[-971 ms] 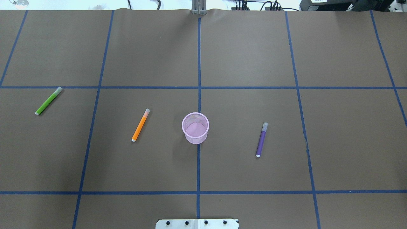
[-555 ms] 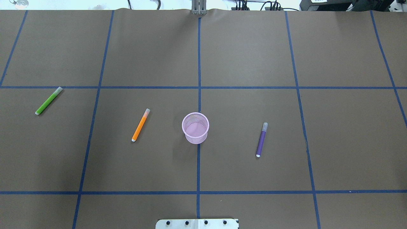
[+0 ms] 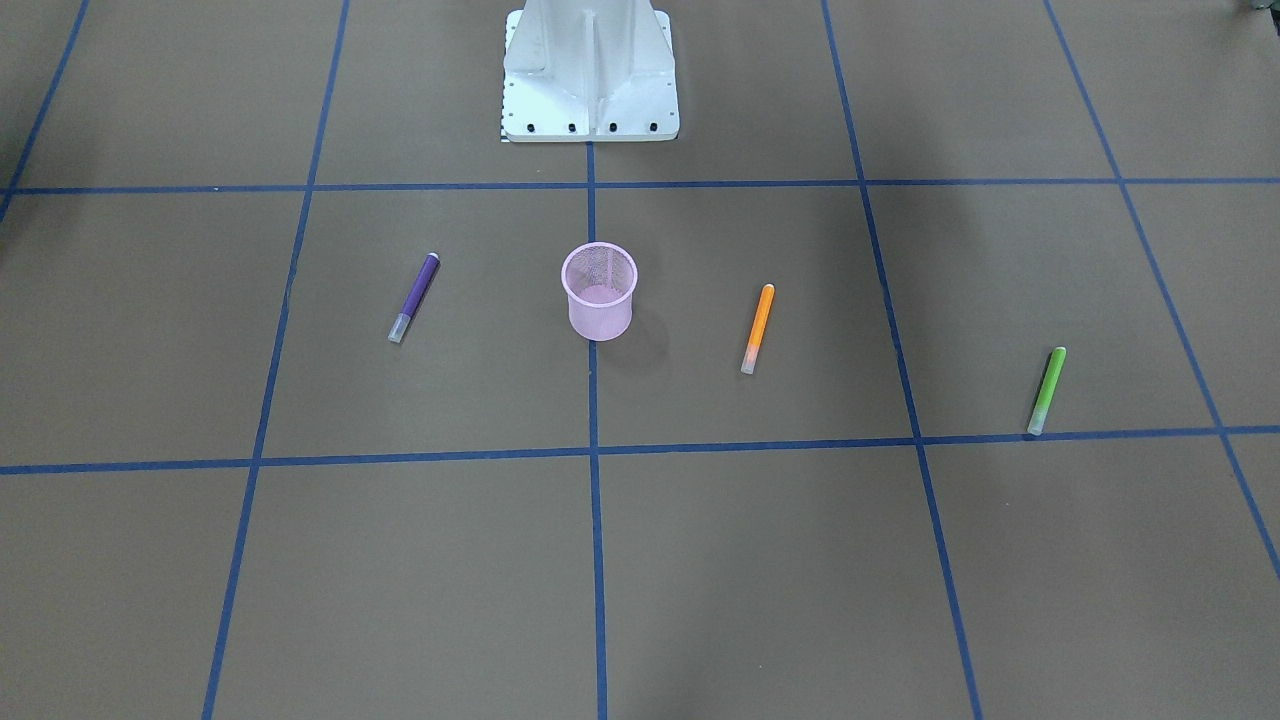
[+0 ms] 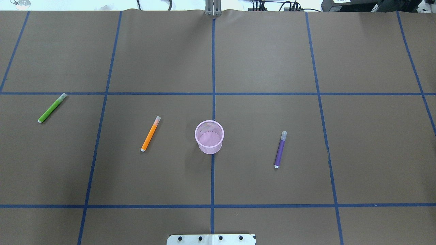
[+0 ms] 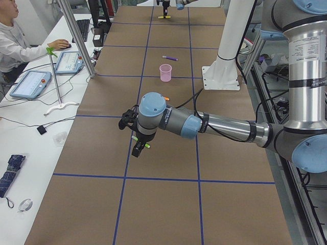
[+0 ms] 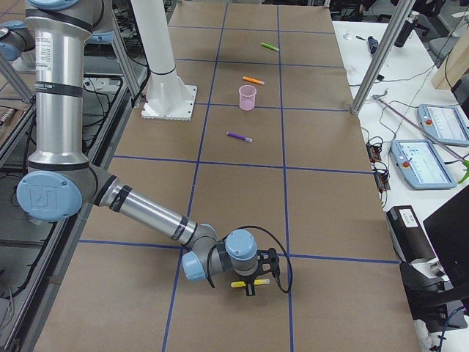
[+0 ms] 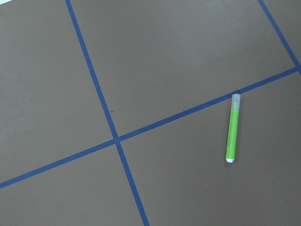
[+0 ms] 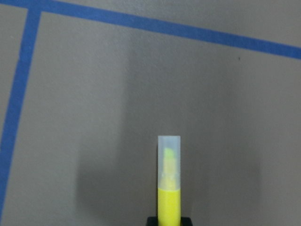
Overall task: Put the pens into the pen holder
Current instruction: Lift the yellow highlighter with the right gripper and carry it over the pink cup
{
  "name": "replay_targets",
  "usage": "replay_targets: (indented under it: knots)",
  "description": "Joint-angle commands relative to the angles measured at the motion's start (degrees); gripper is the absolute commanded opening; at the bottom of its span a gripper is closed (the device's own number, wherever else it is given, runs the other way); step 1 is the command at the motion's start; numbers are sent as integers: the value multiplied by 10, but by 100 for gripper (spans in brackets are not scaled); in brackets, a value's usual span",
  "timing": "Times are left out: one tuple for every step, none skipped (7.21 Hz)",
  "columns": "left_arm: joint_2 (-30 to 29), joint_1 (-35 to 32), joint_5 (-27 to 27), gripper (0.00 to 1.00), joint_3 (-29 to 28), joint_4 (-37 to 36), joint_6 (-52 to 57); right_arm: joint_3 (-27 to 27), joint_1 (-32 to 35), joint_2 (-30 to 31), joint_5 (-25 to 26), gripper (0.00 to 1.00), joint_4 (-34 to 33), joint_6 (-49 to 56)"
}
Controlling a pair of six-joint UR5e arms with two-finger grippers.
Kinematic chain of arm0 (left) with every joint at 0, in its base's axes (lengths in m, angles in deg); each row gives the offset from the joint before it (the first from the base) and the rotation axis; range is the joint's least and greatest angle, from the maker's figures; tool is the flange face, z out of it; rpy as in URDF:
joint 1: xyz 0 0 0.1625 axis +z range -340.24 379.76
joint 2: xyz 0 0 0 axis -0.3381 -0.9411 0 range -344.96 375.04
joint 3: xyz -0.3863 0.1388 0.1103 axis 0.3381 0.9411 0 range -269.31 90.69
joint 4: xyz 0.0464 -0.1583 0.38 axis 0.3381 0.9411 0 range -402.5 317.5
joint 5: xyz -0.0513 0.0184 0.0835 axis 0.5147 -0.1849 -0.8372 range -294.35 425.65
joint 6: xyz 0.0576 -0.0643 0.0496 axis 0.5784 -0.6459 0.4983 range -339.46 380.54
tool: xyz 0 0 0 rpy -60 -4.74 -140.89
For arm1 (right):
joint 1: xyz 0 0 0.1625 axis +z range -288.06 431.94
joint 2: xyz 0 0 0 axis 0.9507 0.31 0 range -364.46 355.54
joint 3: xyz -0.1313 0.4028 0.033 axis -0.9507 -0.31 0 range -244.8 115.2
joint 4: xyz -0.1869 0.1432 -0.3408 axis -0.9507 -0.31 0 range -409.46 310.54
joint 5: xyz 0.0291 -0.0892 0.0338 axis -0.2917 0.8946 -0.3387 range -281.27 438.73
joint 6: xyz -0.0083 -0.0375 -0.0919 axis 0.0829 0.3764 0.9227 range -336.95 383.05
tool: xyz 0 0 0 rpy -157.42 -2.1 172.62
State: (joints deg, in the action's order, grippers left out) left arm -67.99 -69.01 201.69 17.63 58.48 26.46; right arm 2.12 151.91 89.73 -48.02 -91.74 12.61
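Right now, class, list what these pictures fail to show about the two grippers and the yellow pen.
Left gripper: open or shut unclear; seen only in the exterior left view, small and dark.
Right gripper: fingers cropped by the right wrist view's bottom edge, tiny in the exterior right view.
Yellow pen: lower end cut off by that same edge.

Brown paper covers the table (image 4: 272, 51), divided into large squares by blue tape lines (image 4: 213, 68). Beyond its far long edge runs a white bench (image 5: 30, 148) — on it two touchscreen pendants (image 5: 30, 84), a keyboard (image 5: 83, 29) and a folded dark umbrella (image 5: 11, 171). An operator (image 5: 11, 41) in white sits there.
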Motion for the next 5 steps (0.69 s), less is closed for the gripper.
replay_targets:
  knots:
    - [-2,0,0,100,5,0,1,112,0,-11,-1,0,0,-7]
    - [-3,1,0,100,5,0,1,154,-2,-33,-21,0,0,-48]
    - [-4,1,0,100,6,12,1,195,-23,-50,-64,0,1,-129]
    - [-1,1,0,100,0,51,-1,255,-63,-51,-63,0,1,-201]
    - [-2,1,1,100,0,56,1,309,-108,-67,-44,0,2,-241]
